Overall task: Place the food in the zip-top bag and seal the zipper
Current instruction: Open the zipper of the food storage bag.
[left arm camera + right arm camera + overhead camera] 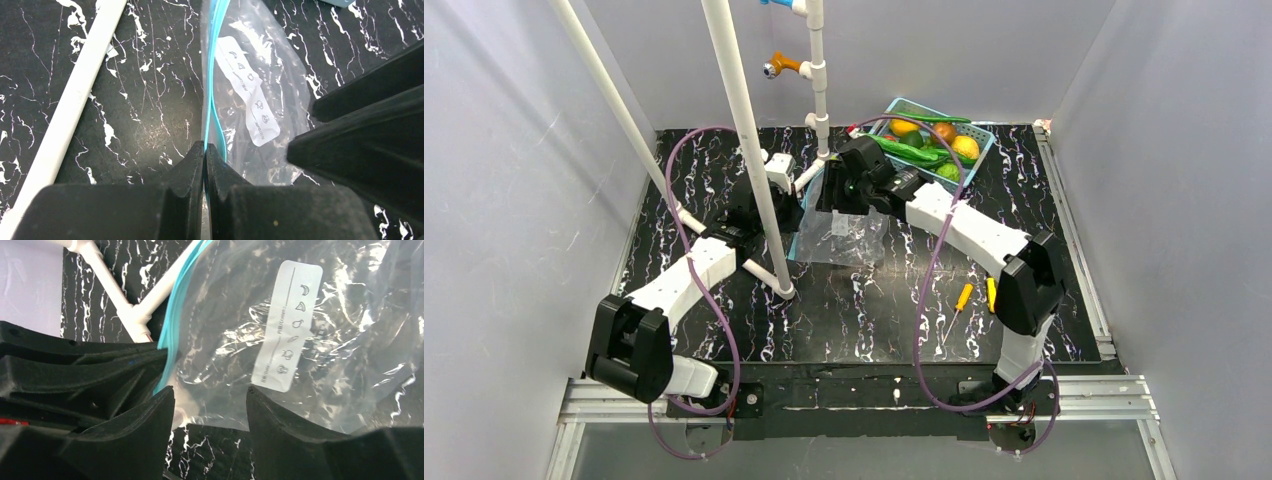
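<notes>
Zip-top bag (842,238) held up off worktop (854,320) by left pincer, empty, between both arms; food (929,140) piled in basket (900,102) at far right, well apart.
Left wrist: left pincer (205,148) clamped on zipper (212,75) strip at bag edge.
Right wrist: right pincer (210,395) jaws apart, nothing held, bag film just beyond.
Judgement: bag light, limp, crinkly, slippery; film collapses, so grip stiffer zipper rim, not film.

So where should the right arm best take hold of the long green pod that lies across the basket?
Probably at its middle, coming straight down from above. The long green pod lies flat on top of the other food in the basket, so its thin sides are free; set the fingers across its width, not along it.
</notes>
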You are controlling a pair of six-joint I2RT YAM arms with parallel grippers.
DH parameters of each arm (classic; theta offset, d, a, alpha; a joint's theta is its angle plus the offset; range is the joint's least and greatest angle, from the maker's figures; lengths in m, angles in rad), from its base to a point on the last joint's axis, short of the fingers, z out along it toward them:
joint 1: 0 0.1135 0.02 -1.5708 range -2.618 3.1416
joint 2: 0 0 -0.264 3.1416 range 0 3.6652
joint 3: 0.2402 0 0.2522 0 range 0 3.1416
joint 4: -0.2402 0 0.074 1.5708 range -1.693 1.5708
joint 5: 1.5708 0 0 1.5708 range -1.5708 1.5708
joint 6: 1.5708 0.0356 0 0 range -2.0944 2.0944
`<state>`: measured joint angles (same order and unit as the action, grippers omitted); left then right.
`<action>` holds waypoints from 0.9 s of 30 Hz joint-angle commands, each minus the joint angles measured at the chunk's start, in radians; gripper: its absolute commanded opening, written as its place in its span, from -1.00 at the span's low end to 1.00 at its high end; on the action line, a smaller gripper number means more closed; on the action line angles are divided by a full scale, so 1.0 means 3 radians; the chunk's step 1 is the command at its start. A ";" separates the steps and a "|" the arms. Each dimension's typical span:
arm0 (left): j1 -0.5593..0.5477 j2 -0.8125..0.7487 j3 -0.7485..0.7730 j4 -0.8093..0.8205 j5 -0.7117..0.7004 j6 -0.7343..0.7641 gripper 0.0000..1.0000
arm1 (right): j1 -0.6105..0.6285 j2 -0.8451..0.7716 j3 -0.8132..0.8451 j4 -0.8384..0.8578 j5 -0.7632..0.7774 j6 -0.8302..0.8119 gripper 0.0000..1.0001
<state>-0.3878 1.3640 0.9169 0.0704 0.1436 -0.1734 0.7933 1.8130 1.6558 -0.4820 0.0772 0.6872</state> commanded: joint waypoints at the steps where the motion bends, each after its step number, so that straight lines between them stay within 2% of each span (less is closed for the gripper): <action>1: 0.0014 -0.0131 -0.0044 0.0104 -0.0049 -0.0211 -1.00 | 0.0105 0.0147 0.0256 0.0107 0.0050 -0.0084 0.28; 14: 0.0014 -0.0098 -0.0020 0.0111 0.0177 -0.0184 -1.00 | 0.0150 0.0411 0.0622 0.0019 0.0145 -0.0474 0.29; 27: 0.0014 -0.0147 -0.0053 0.0131 0.0065 -0.0178 -1.00 | 0.0180 0.0676 0.0842 -0.0209 0.0484 -0.0524 -0.10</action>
<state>-0.3843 1.3624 0.9096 0.0822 0.1684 -0.2321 0.8387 2.0064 1.8534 -0.5251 0.1600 0.5545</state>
